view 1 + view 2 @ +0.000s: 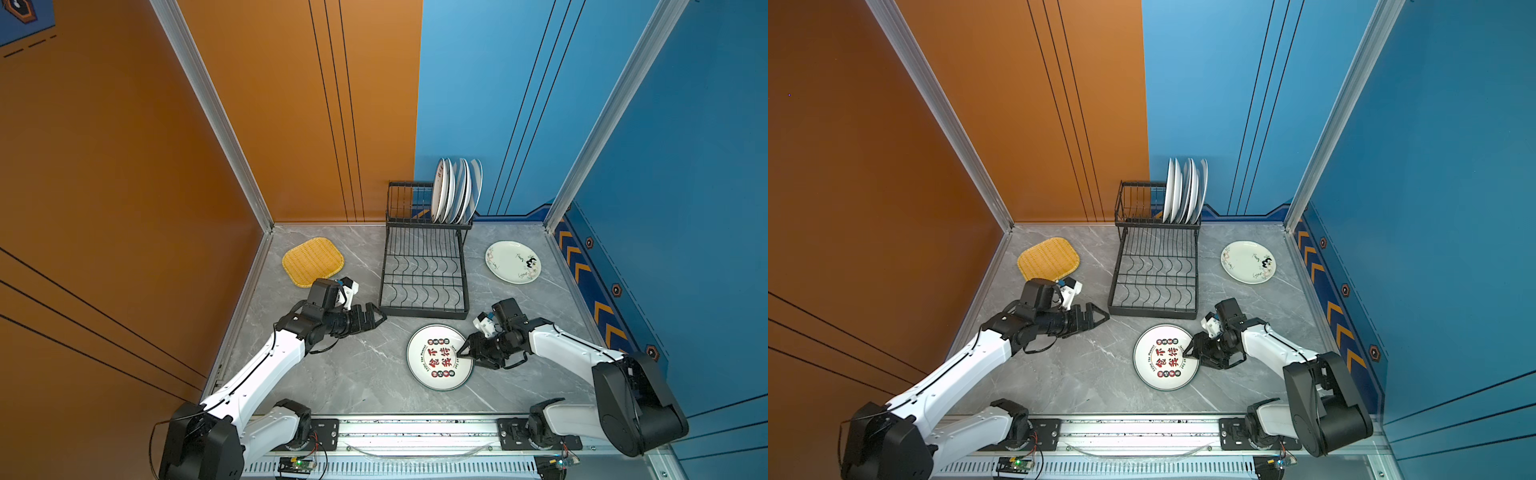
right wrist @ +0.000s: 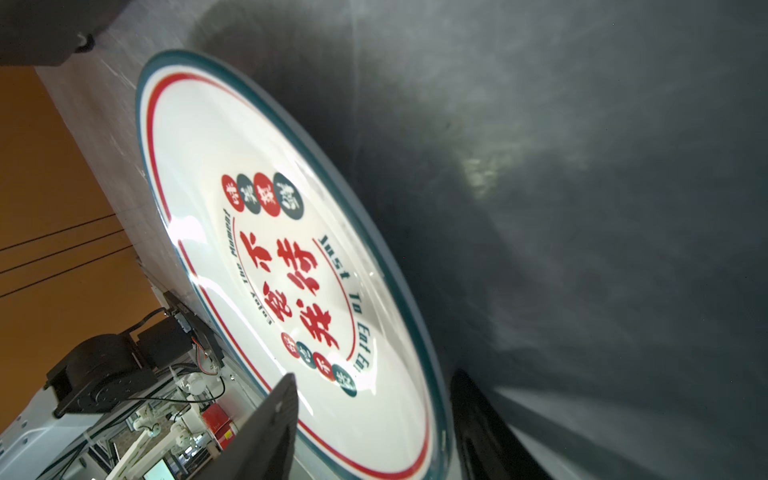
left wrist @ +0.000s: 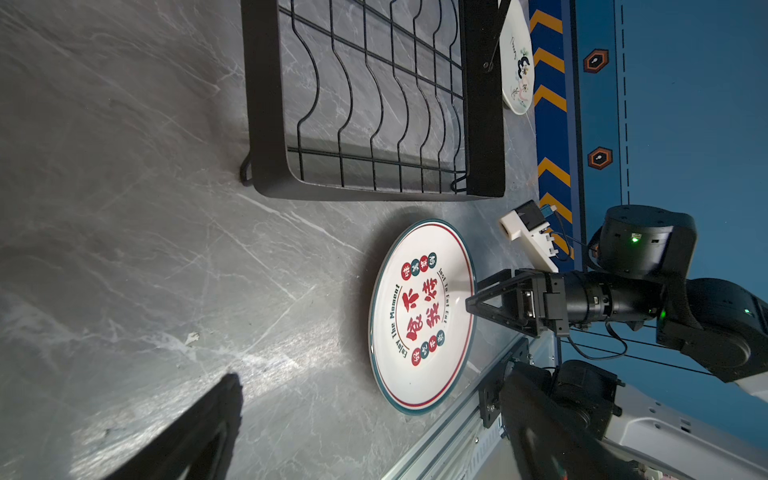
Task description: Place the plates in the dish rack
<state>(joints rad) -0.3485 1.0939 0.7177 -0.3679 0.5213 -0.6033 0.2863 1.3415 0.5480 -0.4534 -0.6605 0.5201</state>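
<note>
**Fig.** Bimanual cell seen from above, with both wrist views. A grey marbled surface (image 1: 361,374) carries a black wire dish rack (image 1: 422,312) at far centre.

**(a)** The racked plates (image 1: 455,191) are a row of white plates standing on edge. They fill the right end of the rack's raised far shelf, seen in both top views (image 1: 1183,189).

**(b)** The yellow woven plate (image 1: 312,261) lies flat at far left, well apart from the rack.

**(c)** The floral plate (image 1: 513,262) is white and lies flat at far right, apart from the rack.

**(d)** The red-character plate (image 1: 436,370) has a green rim and lies just on the near side of the rack's base, not touching it.

**(e)** The left gripper (image 1: 380,318) hovers between the yellow woven plate and the rack's near left corner. Its jaws are spread and hold nothing.

**(f)** The right gripper (image 1: 461,352) is at the right edge of the red-character plate (image 2: 257,137). One jaw is over the plate's face and the other is under its rim. The left wrist view shows the same placement (image 3: 468,301). The jaws do not yet clamp the rim.
</note>
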